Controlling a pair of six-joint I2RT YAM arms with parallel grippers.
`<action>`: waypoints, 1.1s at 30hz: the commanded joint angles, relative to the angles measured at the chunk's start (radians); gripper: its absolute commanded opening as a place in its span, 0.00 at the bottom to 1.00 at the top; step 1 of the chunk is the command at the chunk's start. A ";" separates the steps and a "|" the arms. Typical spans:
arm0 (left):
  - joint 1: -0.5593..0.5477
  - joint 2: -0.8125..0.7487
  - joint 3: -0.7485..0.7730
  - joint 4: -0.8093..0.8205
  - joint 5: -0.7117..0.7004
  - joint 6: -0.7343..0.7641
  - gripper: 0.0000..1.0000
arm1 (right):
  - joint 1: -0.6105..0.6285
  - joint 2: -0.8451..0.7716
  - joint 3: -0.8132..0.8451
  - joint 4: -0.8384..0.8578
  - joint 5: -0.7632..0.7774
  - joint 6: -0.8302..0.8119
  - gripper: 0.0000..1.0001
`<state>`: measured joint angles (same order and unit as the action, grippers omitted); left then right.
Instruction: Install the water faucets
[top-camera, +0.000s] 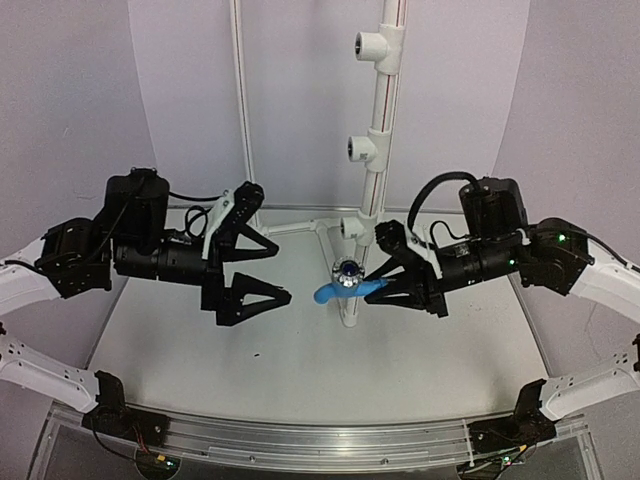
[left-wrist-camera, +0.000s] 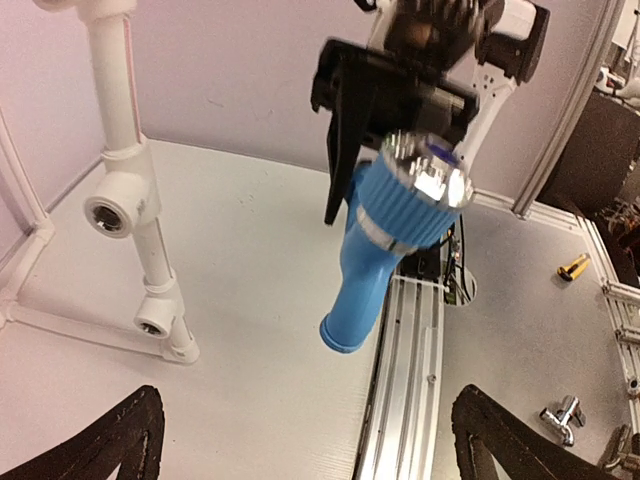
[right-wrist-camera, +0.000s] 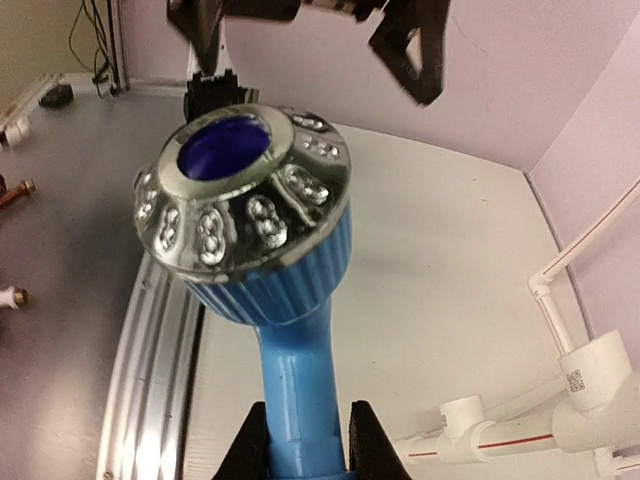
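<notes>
We see the white pipe stand (top-camera: 378, 150) at the back. Left of it, our left gripper (top-camera: 283, 272) gapes wide and empty. Just in front of its lowest tee (top-camera: 351, 228), our right gripper (top-camera: 372, 288) pinches the blue faucet (top-camera: 338, 291), lying crosswise, free end toward the left gripper.

Bright, even light; faint shadows on the table (top-camera: 300, 370) below the right tool (top-camera: 373, 288). Glare glints on the knob of the water faucet (right-wrist-camera: 292, 300) ahead of it.

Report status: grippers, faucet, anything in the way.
Left gripper open, empty. Right gripper shut on bright-blue plastic faucet with silvery knob, in the air. White pipe tee ports empty; nothing seen blocking.
</notes>
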<state>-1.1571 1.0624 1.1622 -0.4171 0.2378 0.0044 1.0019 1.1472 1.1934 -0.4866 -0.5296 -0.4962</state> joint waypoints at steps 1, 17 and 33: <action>-0.043 0.108 0.021 -0.014 0.083 0.109 1.00 | -0.019 -0.007 0.011 0.118 -0.232 0.280 0.00; -0.125 0.104 0.019 0.196 0.073 0.124 0.73 | -0.023 0.030 -0.002 0.133 -0.300 0.346 0.00; -0.126 0.145 0.018 0.298 0.065 0.087 0.39 | -0.023 0.079 0.044 0.162 -0.329 0.401 0.00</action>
<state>-1.2804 1.2246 1.1887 -0.2366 0.3105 0.1074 0.9821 1.2180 1.1910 -0.3992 -0.8263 -0.1277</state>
